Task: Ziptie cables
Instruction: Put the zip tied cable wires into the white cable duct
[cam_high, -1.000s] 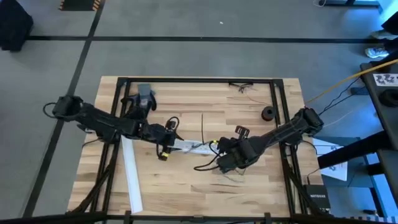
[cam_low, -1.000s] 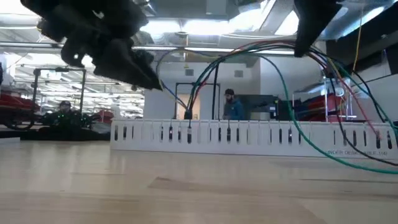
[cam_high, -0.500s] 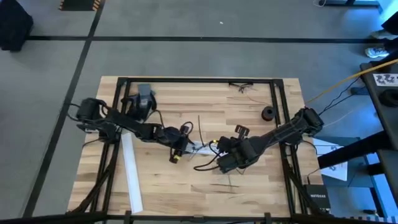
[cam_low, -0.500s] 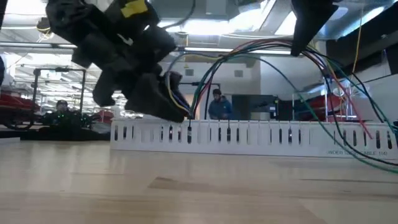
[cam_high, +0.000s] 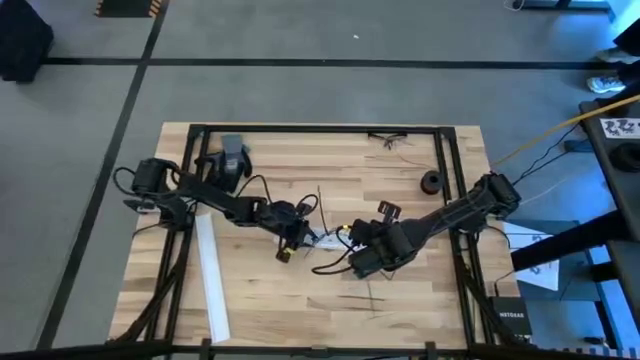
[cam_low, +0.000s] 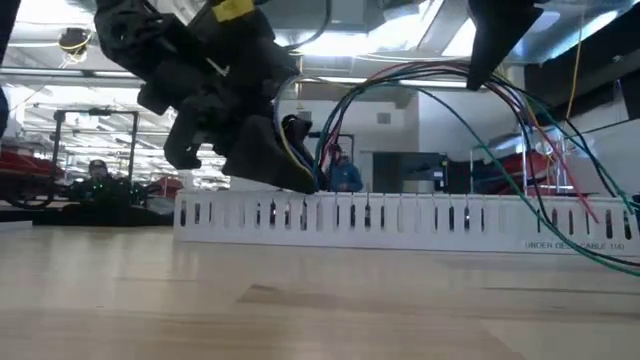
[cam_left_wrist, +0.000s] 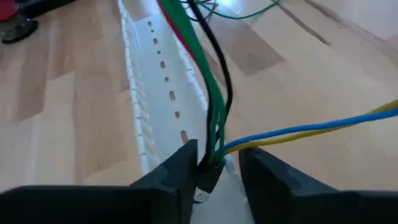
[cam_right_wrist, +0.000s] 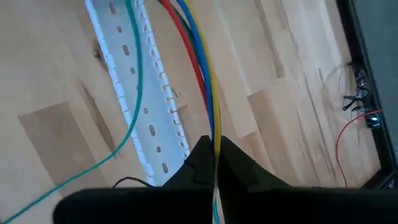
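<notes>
Cables — over slotted strip, mid-table

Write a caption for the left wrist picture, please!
Left gripper closing around the cables above the white strip.

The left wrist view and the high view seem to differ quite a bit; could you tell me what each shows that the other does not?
Only the left wrist view shows the left gripper with its fingers either side of the cables over the white slotted strip. Only the high view shows the right gripper and a second white strip lying apart. Both show the cables, the slotted strip and the wooden table.
</notes>
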